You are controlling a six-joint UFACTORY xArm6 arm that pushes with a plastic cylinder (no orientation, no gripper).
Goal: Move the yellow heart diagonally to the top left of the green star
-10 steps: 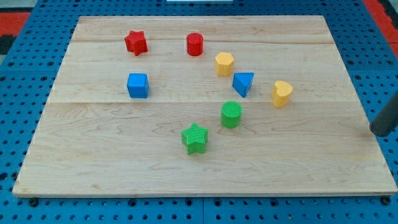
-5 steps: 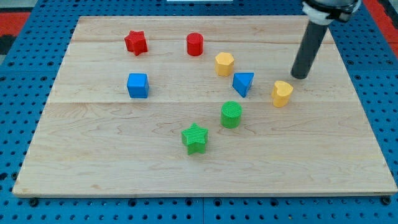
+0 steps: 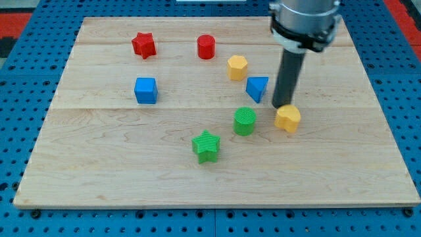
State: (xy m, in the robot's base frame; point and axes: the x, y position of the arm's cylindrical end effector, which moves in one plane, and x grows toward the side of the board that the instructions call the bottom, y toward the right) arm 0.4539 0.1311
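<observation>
Wooden worktop (image 3: 99, 164) holds the blocks. Going left to right: the green star (image 3: 206, 146) sits low in the middle, and the yellow heart (image 3: 287, 118) is well off to its right. My tip (image 3: 279, 105) now touches the heart's top-left edge and has nudged it down-left. No fingers here, so nothing is held. The heart has far to go.

My tip (image 3: 281, 105) touching the yellow heart's (image 3: 288, 120) top-left edge, beside the blue triangle (image 3: 257, 87).
</observation>
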